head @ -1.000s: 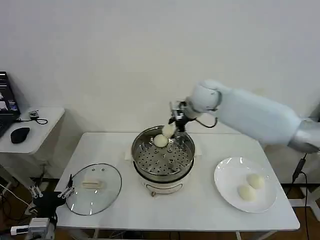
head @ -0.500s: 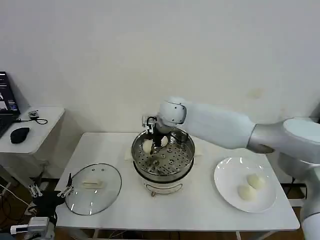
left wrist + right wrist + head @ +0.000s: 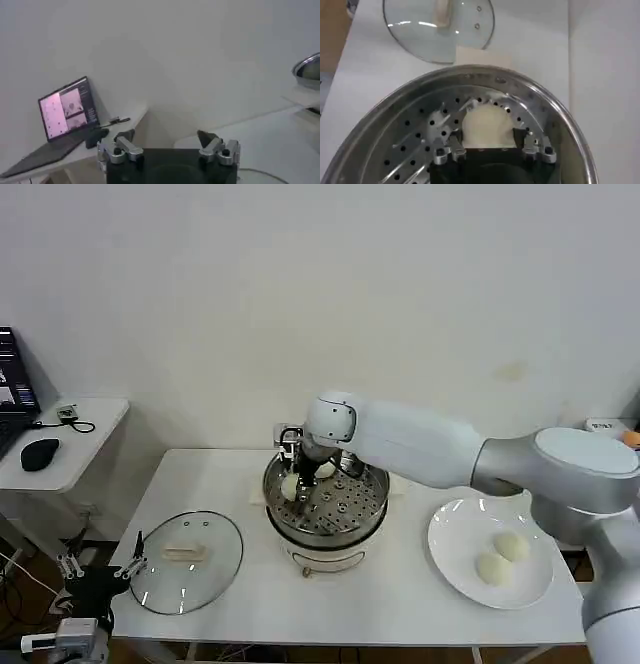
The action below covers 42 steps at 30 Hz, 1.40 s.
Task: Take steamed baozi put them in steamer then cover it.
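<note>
The shiny steamer [image 3: 326, 502] stands mid-table on its white base. My right gripper [image 3: 291, 475] reaches down inside its left side, opening around a creamy baozi [image 3: 290, 485]; the right wrist view has that baozi [image 3: 488, 125] between my right gripper [image 3: 489, 136] fingers, low over the perforated tray [image 3: 415, 145]. A second baozi [image 3: 325, 470] lies in the steamer, partly behind the arm. Two more baozi [image 3: 512, 546] [image 3: 492, 569] rest on the white plate [image 3: 450, 534]. The glass cover [image 3: 188, 561] lies flat on the table's left. My left gripper [image 3: 100, 579] is parked low at the left, open.
A side table with a mouse [image 3: 40, 453] and a laptop [image 3: 67, 107] stands at the left. The cover [image 3: 439, 25] lies to the left of the steamer. My left gripper [image 3: 167, 142] has nothing between its fingers.
My right gripper has carried the baozi from the steamer's far rim across to its left side and down inside. The left arm has not moved.
</note>
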Motion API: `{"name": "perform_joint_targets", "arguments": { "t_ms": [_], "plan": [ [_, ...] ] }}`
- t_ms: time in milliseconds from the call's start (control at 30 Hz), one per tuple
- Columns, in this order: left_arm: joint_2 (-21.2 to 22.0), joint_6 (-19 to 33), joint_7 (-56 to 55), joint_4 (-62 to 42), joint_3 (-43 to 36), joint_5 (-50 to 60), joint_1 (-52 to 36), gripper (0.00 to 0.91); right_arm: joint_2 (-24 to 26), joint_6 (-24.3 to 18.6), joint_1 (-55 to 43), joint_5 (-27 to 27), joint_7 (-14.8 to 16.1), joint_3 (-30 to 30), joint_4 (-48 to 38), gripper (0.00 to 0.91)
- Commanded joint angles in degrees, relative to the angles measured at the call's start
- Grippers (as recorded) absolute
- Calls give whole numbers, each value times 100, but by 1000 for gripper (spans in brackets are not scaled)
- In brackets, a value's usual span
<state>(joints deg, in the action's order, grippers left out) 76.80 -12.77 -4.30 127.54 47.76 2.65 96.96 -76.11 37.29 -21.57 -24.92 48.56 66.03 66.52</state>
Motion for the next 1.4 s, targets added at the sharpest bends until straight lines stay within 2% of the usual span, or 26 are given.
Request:
{"name": "perform_joint_targets", "arguments": {
  "t_ms": [33,233,367,567,633,700,733,800,867,900,933,1033,1100,1200,1333,1400],
  "plan": [
    [-2,-1,-1,5,-3,0,-2,907,-82,41,38,-28,-24,24,-76,907],
    [6,-3,-2,10,-16,7,-9,907,-22,36,29,33,-48,-23,0,907],
    [5,-7,-1,22,-19,5,-14,907,200,22,-164,56,-28,-77,257,907],
    [-4,-8,2,2,-71,3,-40,907,981,-58,-489,429,216,-384,902,907],
    [-18,-16,3,10,-83,-3,-56,907,1544,-140,-634,564,406,-398,1250,907],
    [-39,-26,3,16,-95,-8,-72,907,1881,-273,-716,716,515,-394,1412,907],
    [-42,-29,4,17,-99,-8,-74,907,2194,-440,-792,816,699,-408,1570,907],
    [-59,-28,7,18,-128,-9,-74,907,2550,-574,-834,934,836,-459,1791,907],
    [-68,-28,8,15,-147,-10,-74,907,3050,-1028,-845,1093,1043,-540,2049,907],
    [-72,-27,7,13,-169,-8,-76,907,3187,-1097,-847,1133,1086,-556,2090,907],
    [-76,-25,9,10,-181,-8,-76,907,3652,-1290,-839,1223,1214,-574,2290,907],
    [-92,-23,13,17,-204,-10,-73,907,4491,-1698,-663,1528,1424,-639,2577,907],
    [-108,-23,16,28,-204,-14,-69,907,4926,-1934,-441,1827,1575,-707,2685,907],
    [-129,-18,22,32,-216,-19,-62,907,5299,-2184,-105,2172,1694,-815,2783,907],
    [-142,-19,21,51,-237,-15,-48,907,5747,-2511,1183,2864,1773,-1760,2831,907],
    [-138,-20,21,71,-245,-8,-35,907,5851,-2636,1970,3040,1773,-2339,2820,907]
  ]
}}
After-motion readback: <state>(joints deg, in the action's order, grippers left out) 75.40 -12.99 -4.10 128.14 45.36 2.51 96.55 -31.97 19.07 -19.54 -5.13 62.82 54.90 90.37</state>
